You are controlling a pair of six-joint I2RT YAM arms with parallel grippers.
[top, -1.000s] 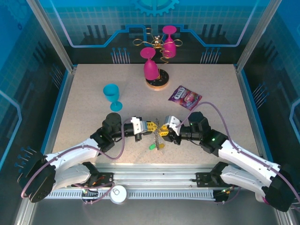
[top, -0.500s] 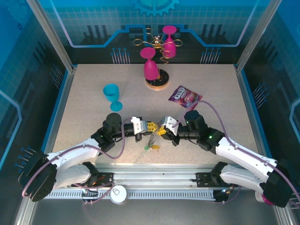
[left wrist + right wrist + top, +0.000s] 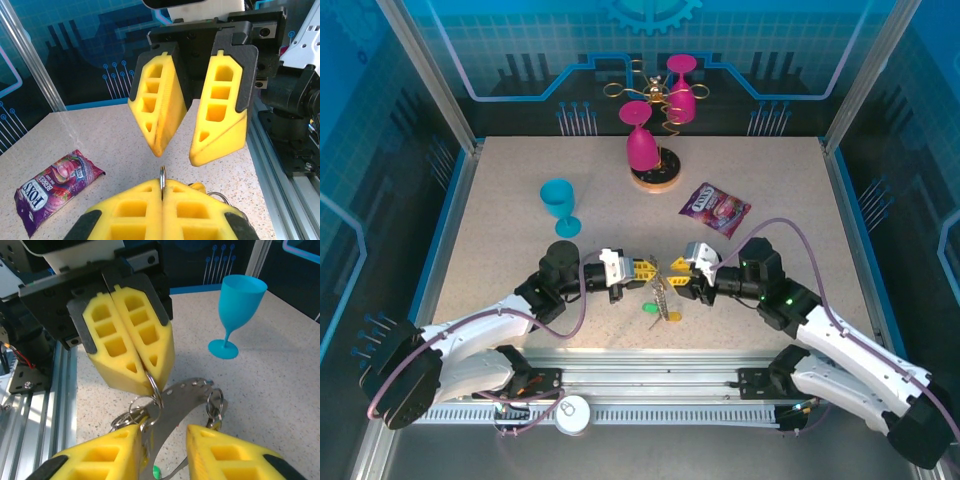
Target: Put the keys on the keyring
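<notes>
Your left gripper [image 3: 145,376] holds the thin grey metal keyring [image 3: 182,396] in clenched jaws above the speckled counter [image 3: 520,260]. Your right gripper [image 3: 180,151] has its jaws released just short of it. The small green- and yellow-headed keys [image 3: 649,312] sit just below. Threading appears underway; next, close the right jaws precisely on the ring.

Grey keyring [image 3: 662,291] hangs upright, green and yellow keys [image 3: 649,312] at its foot.

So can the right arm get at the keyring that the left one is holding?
Probably yes: the right gripper is open, and the keyring hangs just in front of its jaws with nothing in the way. The left gripper pinches its top ring.
</notes>
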